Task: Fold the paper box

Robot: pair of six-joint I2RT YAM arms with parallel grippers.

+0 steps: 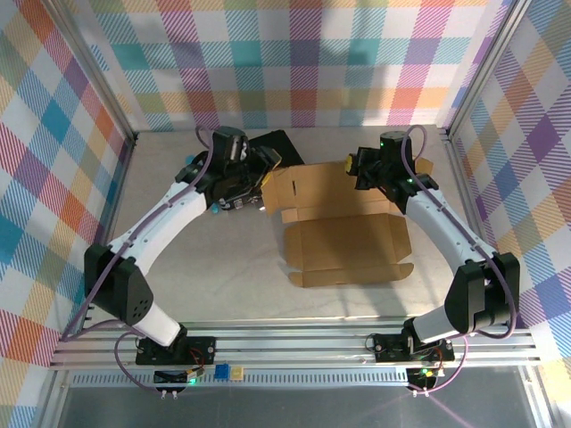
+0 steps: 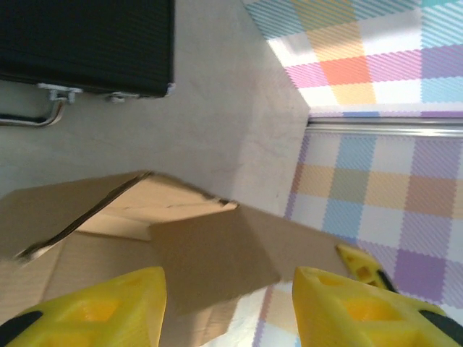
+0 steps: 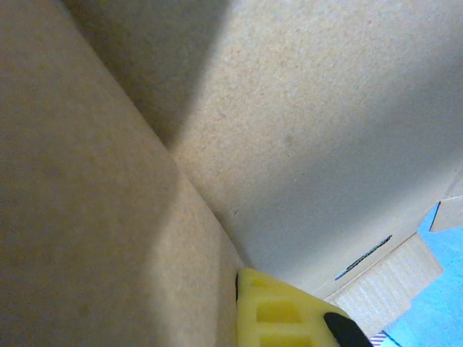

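The paper box [image 1: 343, 234] is brown corrugated cardboard, half formed, lying mid-table with its back panel raised. My left gripper [image 1: 260, 171] is at the box's back left corner. In the left wrist view the left gripper [image 2: 228, 293] is open, and a side flap [image 2: 210, 253] stands in the gap between its yellow fingers [image 2: 94, 311] without being pinched. My right gripper [image 1: 355, 169] is at the back right wall. In the right wrist view one yellow finger [image 3: 289, 314] presses flat against a cardboard panel [image 3: 87, 202]; the other finger is hidden behind it.
A black hard case [image 1: 278, 143] with metal latches [image 2: 58, 94] lies just behind the box's left corner. Checked walls close in the back and sides, with an aluminium rail [image 2: 383, 124] along the wall's foot. Bare tabletop [image 1: 232, 276] lies in front of the box.
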